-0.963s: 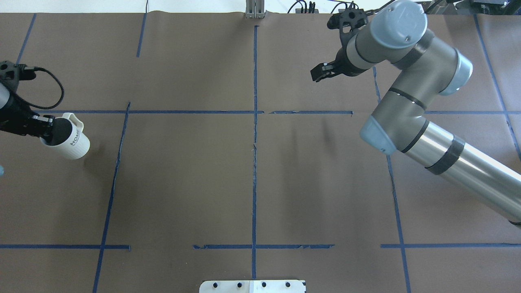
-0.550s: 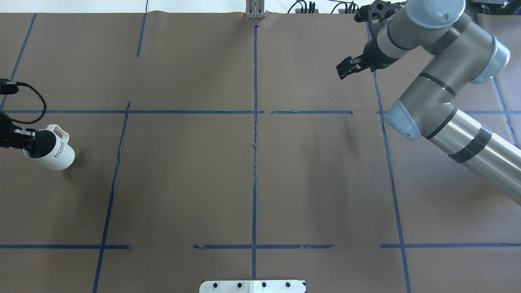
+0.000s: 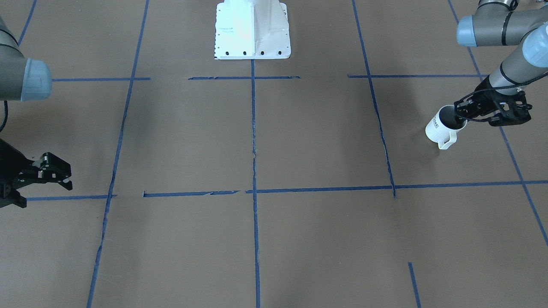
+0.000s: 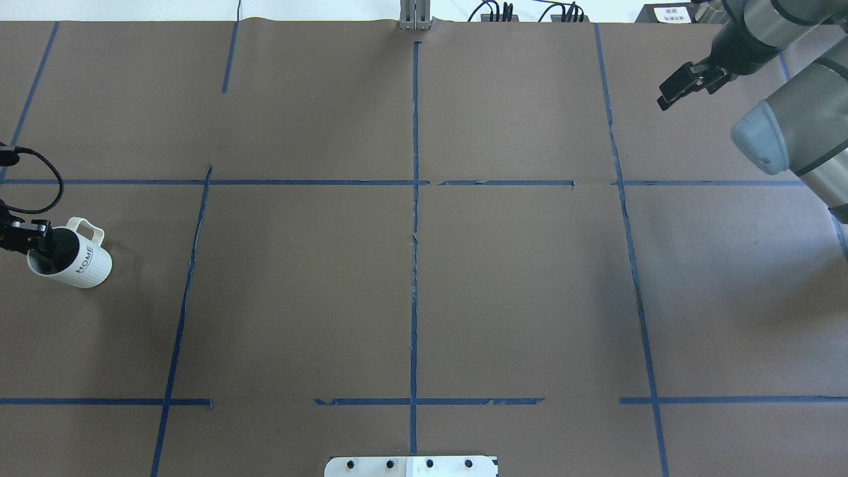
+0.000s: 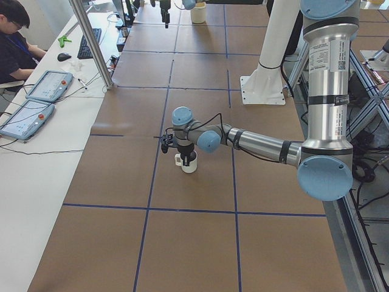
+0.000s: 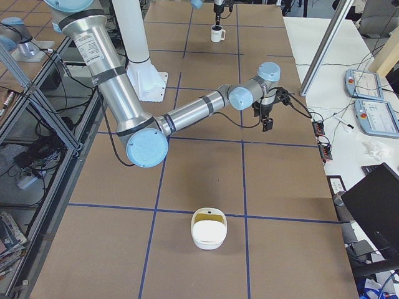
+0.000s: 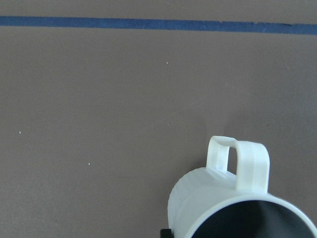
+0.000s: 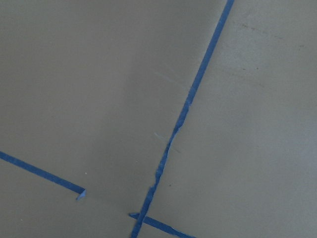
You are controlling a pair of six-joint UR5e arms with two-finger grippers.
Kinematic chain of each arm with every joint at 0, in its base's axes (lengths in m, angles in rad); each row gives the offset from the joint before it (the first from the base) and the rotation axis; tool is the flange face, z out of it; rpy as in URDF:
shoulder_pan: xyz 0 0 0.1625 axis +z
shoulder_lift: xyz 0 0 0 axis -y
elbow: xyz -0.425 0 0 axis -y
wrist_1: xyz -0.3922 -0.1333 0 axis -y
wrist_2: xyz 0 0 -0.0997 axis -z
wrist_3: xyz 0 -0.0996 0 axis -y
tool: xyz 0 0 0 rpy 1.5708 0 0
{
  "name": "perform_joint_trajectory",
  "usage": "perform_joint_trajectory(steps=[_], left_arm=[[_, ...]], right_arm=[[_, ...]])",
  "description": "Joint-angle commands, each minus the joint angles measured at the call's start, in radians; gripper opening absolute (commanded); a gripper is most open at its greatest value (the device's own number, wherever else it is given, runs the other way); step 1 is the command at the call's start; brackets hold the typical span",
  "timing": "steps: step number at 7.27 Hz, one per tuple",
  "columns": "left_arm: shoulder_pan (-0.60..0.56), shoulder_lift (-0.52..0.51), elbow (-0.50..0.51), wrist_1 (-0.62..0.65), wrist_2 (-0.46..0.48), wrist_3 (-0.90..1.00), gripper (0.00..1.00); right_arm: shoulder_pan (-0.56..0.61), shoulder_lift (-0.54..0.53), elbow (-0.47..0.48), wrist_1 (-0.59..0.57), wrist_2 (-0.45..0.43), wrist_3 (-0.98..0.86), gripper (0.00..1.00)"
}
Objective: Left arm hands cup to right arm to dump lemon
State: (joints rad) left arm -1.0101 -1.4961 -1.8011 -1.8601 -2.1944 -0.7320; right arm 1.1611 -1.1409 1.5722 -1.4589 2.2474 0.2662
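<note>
Glossy cup [image 4: 83, 263], matt paper [image 4: 530, 298]

Left arm [image 5: 261, 145]: silver-grey tube segments, black bands at the joints, round pale blue caps [image 5: 324, 177]. White label [image 5: 321, 58] with black print and a QR-type square on the thickest segment. Left gripper [image 3: 461, 114]: black open-frame skeletal build, thin struts. Looped black cable [image 4: 58, 179] at its wrist. Right arm [image 6: 187, 112]: same silver-grey tubes, black bands and pale blue caps, and a white printed sticker [image 6: 93, 43] on its thickest segment. Right gripper [image 3: 67, 177]: blocky, black, small silver-white fittings near the fingers, marking too small to read. White pedestal [image 3: 252, 30]: flared foot plate, row of dark screws [image 3: 245, 53] along its edge.
</note>
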Motion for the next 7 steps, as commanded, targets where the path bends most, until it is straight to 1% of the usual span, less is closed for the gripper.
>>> perform_joint_trajectory(steps=[1,2,3,4,5,6,7], left_arm=[[-0.052,-0.003,-0.010,0.010,0.002,0.093,1.00],[-0.118,-0.003,-0.011,0.033,-0.008,0.206,1.00],[-0.178,-0.007,-0.021,0.129,-0.010,0.344,1.00],[-0.268,-0.016,-0.027,0.253,-0.010,0.554,1.00],[-0.344,-0.015,-0.027,0.325,-0.010,0.707,1.00],[-0.402,-0.007,-0.027,0.372,-0.011,0.776,1.00],[-0.445,0.003,-0.029,0.390,-0.021,0.787,1.00]], right_arm=[[0.060,-0.065,-0.001,-0.015,0.003,-0.131,1.00],[0.086,-0.098,-0.001,-0.015,0.004,-0.142,1.00],[0.126,-0.130,0.002,-0.017,0.033,-0.191,1.00],[0.188,-0.175,0.006,-0.024,0.059,-0.253,1.00],[0.240,-0.231,0.040,-0.058,0.066,-0.324,1.00],[0.302,-0.287,0.092,-0.180,0.072,-0.428,1.00],[0.345,-0.380,0.142,-0.234,0.073,-0.483,1.00]])
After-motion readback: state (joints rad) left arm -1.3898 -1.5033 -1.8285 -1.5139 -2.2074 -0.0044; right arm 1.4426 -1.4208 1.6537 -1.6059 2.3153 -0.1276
